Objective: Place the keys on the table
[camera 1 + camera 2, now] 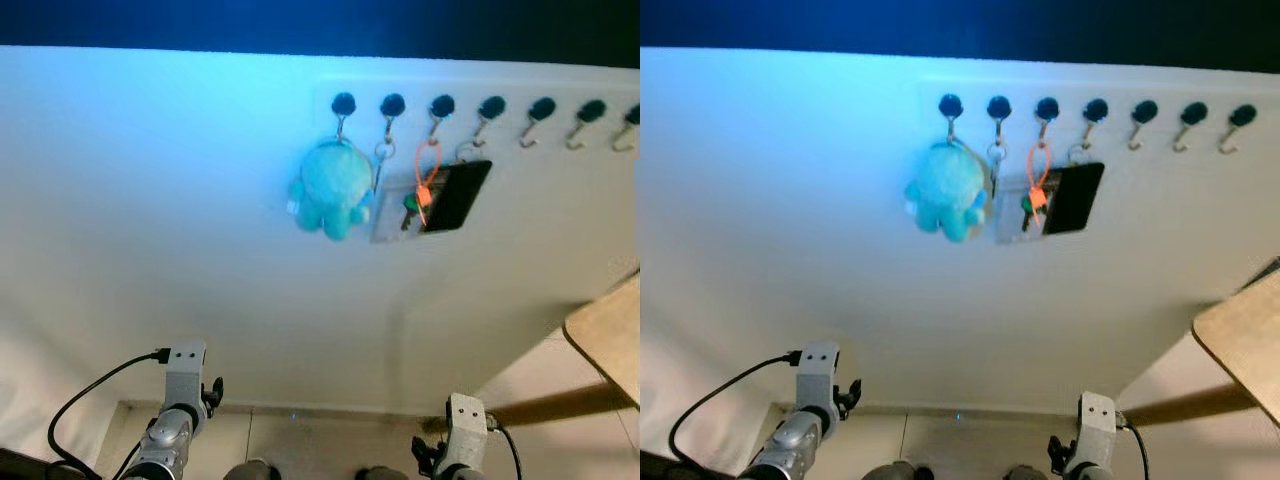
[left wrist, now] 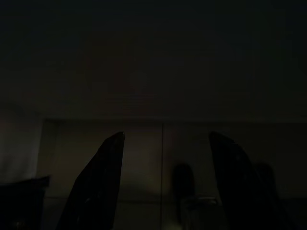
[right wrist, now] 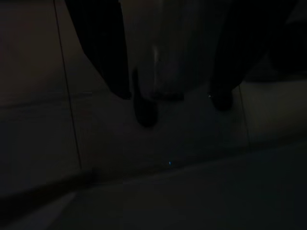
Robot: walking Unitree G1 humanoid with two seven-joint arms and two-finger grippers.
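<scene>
Two claws hang low, left claw [image 2: 163, 187] and right claw [image 3: 170, 96] spread wide; keys [image 1: 418, 200] hang above.

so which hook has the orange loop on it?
The third hook from the robot's left on the wall rack. An orange loop with a green-headed key hangs from it; the first hook carries a teal plush, and the last three hooks are bare.

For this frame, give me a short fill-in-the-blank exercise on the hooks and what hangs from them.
1. The rack on the wall has ____ hooks.
2. The plush toy is ____ in colour.
3. The keys hang by an ____ loop.
4. The table shows at the robot's ____ side.

Missing words: seven; blue; orange; right
</scene>
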